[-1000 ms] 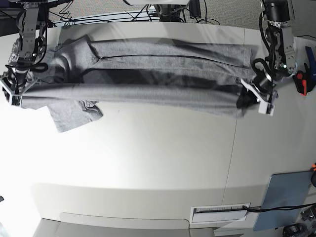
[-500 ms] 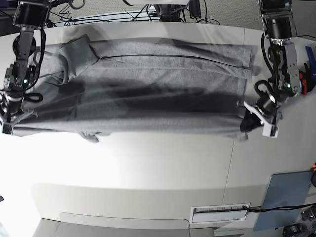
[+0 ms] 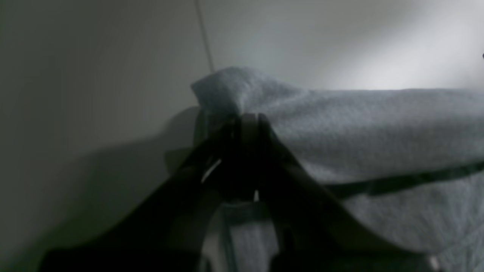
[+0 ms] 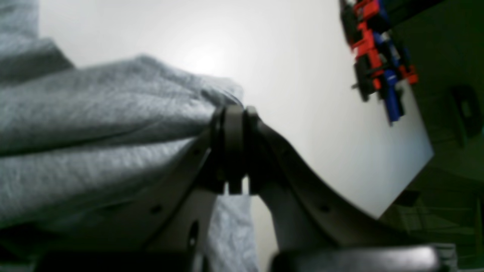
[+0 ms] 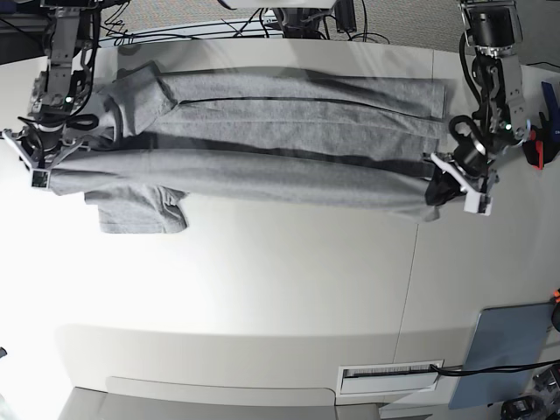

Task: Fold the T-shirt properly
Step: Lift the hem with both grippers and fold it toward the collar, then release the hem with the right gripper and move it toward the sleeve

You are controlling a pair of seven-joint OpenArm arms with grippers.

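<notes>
The heather-grey T-shirt (image 5: 262, 131) lies stretched left to right across the far half of the white table (image 5: 262, 289). Its near edge is lifted into a long fold. No print shows. My left gripper (image 5: 444, 187) is shut on the shirt's right end; the left wrist view shows the fingertips (image 3: 242, 119) pinching a cloth corner (image 3: 223, 87). My right gripper (image 5: 42, 164) is shut on the left end; the right wrist view shows the same pinch (image 4: 233, 113) on bunched cloth (image 4: 113, 98). One sleeve (image 5: 136, 210) lies flat in front of the fold at the left.
A red and blue tool (image 5: 538, 140) lies at the table's right edge, and another red and blue thing shows in the right wrist view (image 4: 378, 64). A blue-grey pad (image 5: 507, 350) sits at the near right. A labelled slot (image 5: 389, 376) is at the front edge. Cables (image 5: 289, 22) run behind the table.
Both grippers, still holding the shirt's edge, swung it toward the front of the table, then back toward the far side. The sleeve now lies flat.
</notes>
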